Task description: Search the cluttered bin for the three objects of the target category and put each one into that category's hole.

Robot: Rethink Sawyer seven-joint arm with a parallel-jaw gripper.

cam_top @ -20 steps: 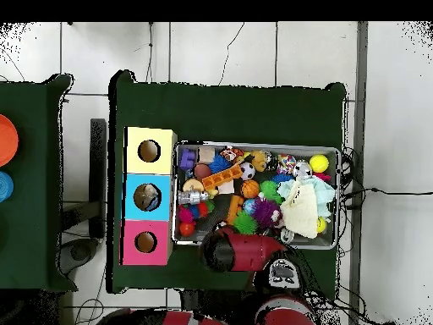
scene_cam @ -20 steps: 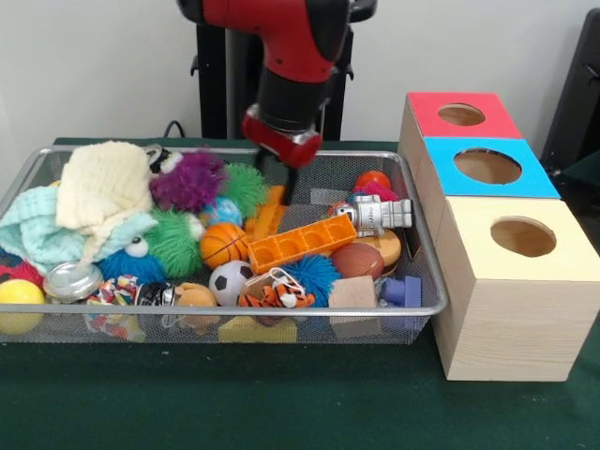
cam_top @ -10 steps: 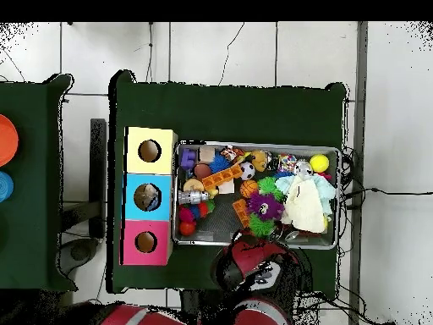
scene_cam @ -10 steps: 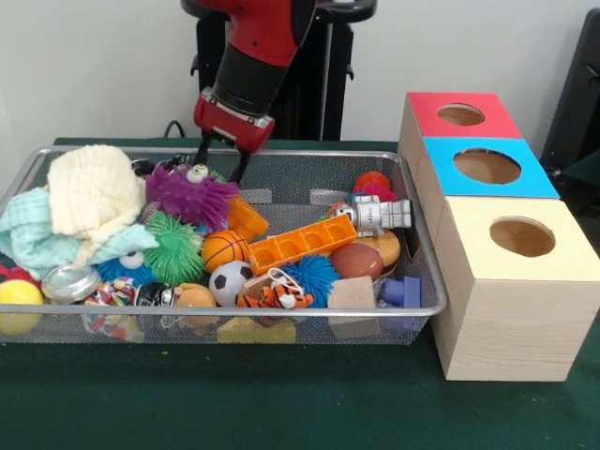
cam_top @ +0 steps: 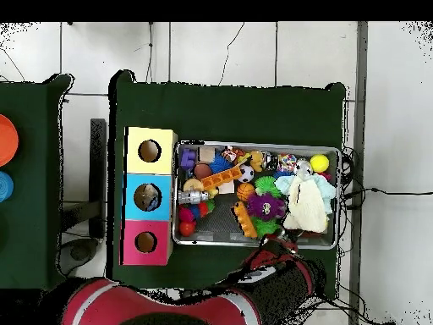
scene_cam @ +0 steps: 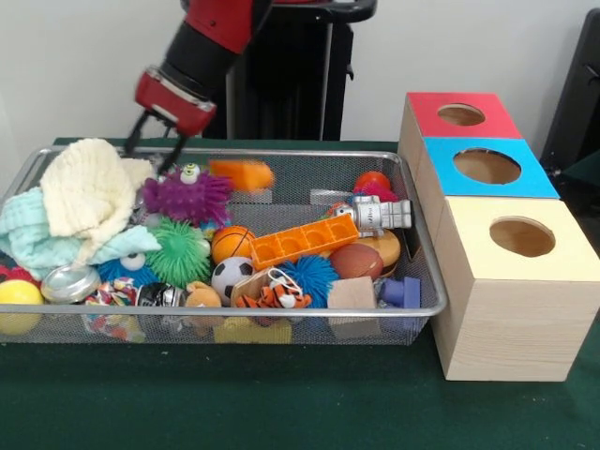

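The cluttered bin, a silver wire-mesh basket (scene_cam: 281, 310), holds a heap of toys; it also shows in the overhead view (cam_top: 254, 144). My gripper (scene_cam: 153, 143) hangs at the bin's back rim on the picture's left. It is open and empty, just above a cream cloth (scene_cam: 89, 192) and a purple spiky toy (scene_cam: 187, 195). In the overhead view the gripper (cam_top: 279, 244) is at the bin's lower edge. Three boxes with round holes stand beside the bin: red (scene_cam: 461, 114), blue (scene_cam: 487, 167) and pale yellow (scene_cam: 522, 237).
In the bin lie a long orange block (scene_cam: 302, 242), a short orange block (scene_cam: 242, 173), a basketball (scene_cam: 230, 242), a soccer ball (scene_cam: 228, 277), a silver robot figure (scene_cam: 380, 214), a green spiky ball (scene_cam: 178, 248) and a yellow ball (scene_cam: 19, 298).
In the front view my gripper has swung from the bin's back middle to its back left. The short orange block has shifted toward the back wall, and the purple toy has moved a little.
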